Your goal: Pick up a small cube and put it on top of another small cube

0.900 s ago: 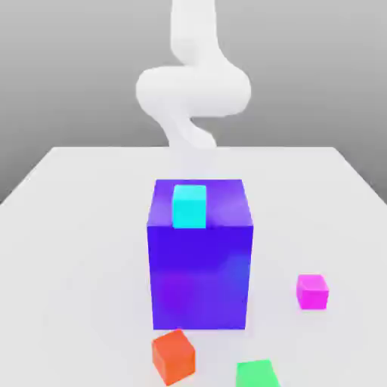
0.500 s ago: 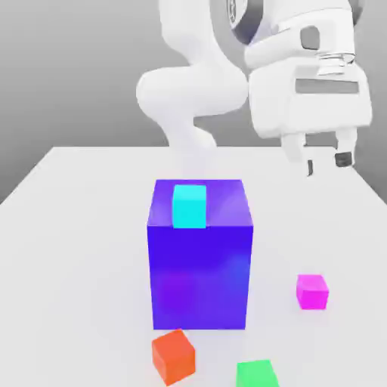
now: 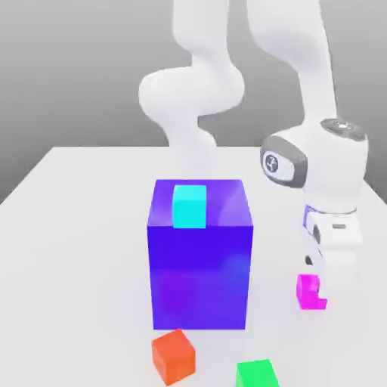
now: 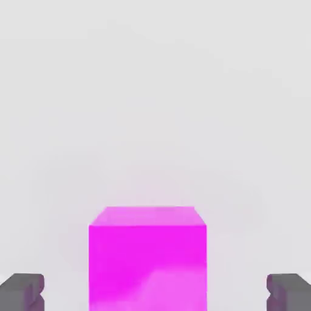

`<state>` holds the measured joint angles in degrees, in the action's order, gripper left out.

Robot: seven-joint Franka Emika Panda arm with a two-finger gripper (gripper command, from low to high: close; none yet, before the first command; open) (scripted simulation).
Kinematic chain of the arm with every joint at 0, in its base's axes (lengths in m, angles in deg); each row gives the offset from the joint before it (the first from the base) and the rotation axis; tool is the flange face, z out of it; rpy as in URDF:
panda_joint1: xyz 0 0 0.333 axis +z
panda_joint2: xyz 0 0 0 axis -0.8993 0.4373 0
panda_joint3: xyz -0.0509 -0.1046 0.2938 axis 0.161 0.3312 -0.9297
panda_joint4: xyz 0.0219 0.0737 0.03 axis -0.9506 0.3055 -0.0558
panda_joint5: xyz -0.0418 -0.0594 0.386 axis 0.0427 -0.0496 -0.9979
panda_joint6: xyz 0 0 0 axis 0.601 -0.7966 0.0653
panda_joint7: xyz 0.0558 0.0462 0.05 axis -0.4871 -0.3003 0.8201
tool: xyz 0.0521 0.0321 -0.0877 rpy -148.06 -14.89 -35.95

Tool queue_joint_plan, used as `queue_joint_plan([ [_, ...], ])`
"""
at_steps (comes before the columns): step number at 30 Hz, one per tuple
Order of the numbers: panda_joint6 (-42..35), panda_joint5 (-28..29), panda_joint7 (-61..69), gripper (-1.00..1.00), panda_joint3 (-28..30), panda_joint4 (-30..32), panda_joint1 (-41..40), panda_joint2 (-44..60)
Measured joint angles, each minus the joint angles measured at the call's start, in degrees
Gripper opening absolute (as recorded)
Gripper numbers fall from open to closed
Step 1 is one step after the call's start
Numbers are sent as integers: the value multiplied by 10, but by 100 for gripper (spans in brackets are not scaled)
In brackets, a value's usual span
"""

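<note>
The hand (image 4: 155, 291) hung low over the white worktop (image 3: 83, 227), fingers spread wide on either side of the magenta cube (image 3: 308, 292), gripping nothing. The cube sat on the worktop beside the big blue block (image 3: 200, 264). Judging by this, neither lifting nor stacking had begun.

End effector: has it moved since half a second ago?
Yes. The end effector has dropped from above the big blue block's top to table level, now straddling the magenta cube, fingers open.
</note>
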<state>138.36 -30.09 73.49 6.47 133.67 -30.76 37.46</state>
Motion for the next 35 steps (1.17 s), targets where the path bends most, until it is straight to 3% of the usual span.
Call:
queue_joint_plan([
  [1, 12, 2, -2, -100, 4, -3, 4, 15],
  [8, 12, 4, -3, -100, 5, -3, 4, 16],
  [15, -93, -35, 18, -100, -17, 13, -16, -105],
  [26, -247, -82, -167, -100, 105, -200, -112, -45],
  [31, -201, -115, -175, -100, 109, -236, -136, 39],
  [32, -190, -119, -173, 100, 107, -237, -138, 51],
  [35, -190, -119, -173, 100, 107, -237, -138, 51],
])
